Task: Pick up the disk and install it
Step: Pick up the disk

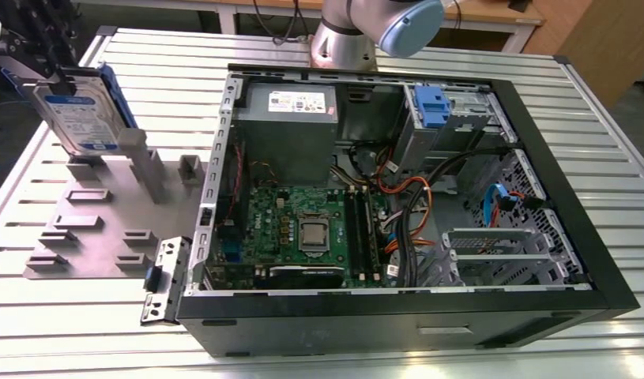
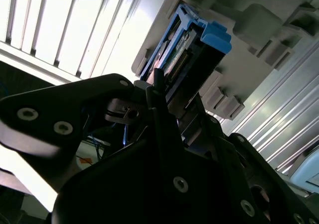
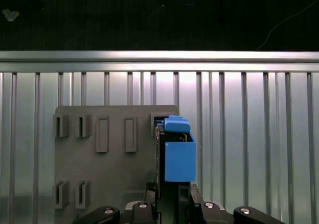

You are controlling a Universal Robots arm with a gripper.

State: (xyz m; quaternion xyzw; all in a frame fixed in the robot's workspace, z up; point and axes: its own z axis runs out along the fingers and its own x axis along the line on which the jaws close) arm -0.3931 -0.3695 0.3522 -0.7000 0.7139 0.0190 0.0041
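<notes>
The pick-up step was in hand: the tool (image 1: 56, 77) pinched the disk (image 1: 81, 114) by its upper edge, holding it upright over the grey fixture plate (image 1: 100, 217) on the counter (image 1: 69, 332), well apart from the open computer case (image 1: 406, 324). Installing it there would likely demand a steady, level carry.

Silver tubular arm (image 1: 340, 43) with a rounded light-blue joint cap (image 1: 412, 28). Gripper (image 3: 171, 194) of matt black angular links, fastened with round silver-headed screws (image 2: 180, 184) in both wrist views.
</notes>
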